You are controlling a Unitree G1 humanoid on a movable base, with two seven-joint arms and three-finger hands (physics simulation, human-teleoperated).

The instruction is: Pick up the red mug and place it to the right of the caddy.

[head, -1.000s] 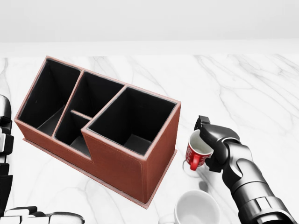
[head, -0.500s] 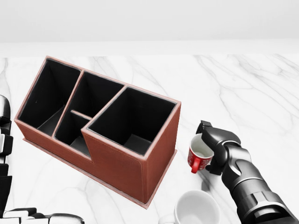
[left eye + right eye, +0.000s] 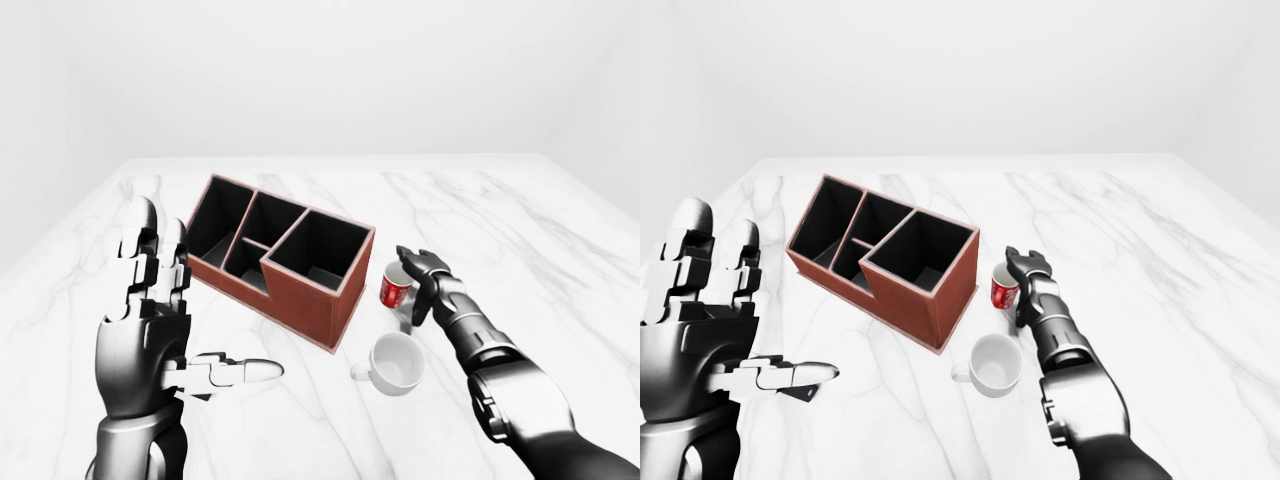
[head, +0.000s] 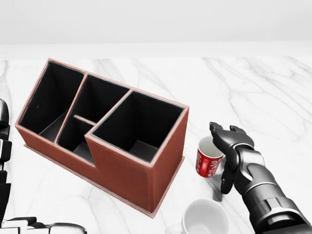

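Right fingers [image 4: 227, 161]: spread open beside the red mug [image 4: 208, 162], curving about its right side in the head view; they grip nothing, and whether a fingertip brushes the mug's wall cannot be told.
Right hand [image 4: 239, 153]: dark grey and silver, reaching in from the bottom right of the head view, wrist angled up toward the mug.
Left fingers [image 3: 150, 250]: extended and apart, pointing upward, with the thumb stuck out sideways toward the right of the left-eye view; they hold nothing.
Left hand [image 3: 145, 330]: raised at the left of the left-eye view, well apart from every object.
Red mug: stands upright on the table [image 4: 253, 92], white inside, with a white pattern on its red wall; it sits just beside the caddy [image 4: 105, 129], off that box's right end in the head view.
Caddy: a reddish-brown open box with black lining, set at a slant on the table; dividers split it into one large compartment nearest the mug and narrower ones toward the left.
White mug [image 4: 204, 219]: upright near the bottom edge of the head view, below the red mug and apart from it, its handle pointing left in the left-eye view.
Table: white marble with grey veins, ending at a plain pale wall at the top.
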